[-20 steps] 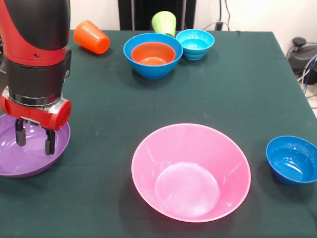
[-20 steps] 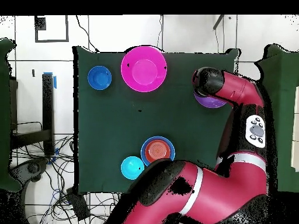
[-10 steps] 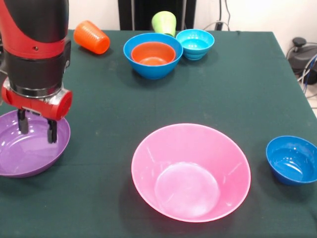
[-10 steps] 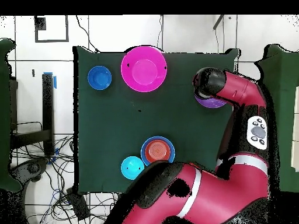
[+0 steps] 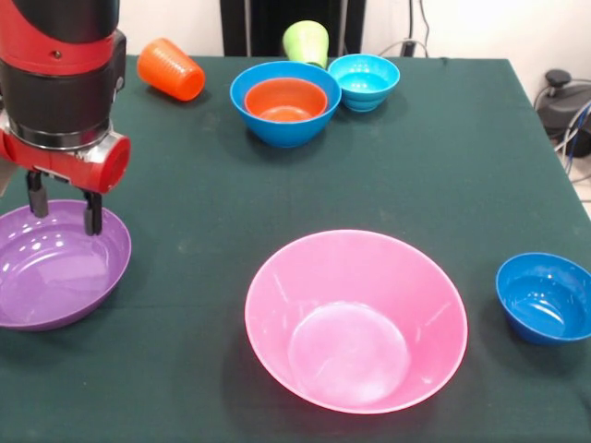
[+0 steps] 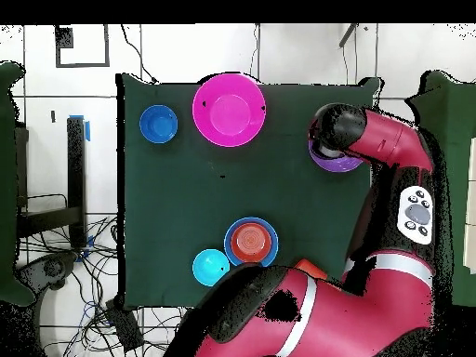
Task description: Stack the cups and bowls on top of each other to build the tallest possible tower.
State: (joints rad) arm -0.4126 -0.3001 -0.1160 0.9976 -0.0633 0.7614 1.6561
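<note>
Your gripper (image 5: 65,210) hangs open and empty over the inside of the purple bowl (image 5: 57,277) — close on its thin, glossy edge off-centre and it could slip or tip.

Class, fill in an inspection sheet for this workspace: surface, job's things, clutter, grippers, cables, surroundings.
Surface: dark green tablecloth.
Job's things: orange bowl nested in medium blue bowl; cyan bowl, pink bowl, dark blue bowl, purple bowl separate; orange cup on its side; green cup behind.
Clutter: nothing seen.
Grippers: gripper open, empty, above the purple bowl's inside.
Cables: tangle off the table.
Surroundings: pale floor.
</note>
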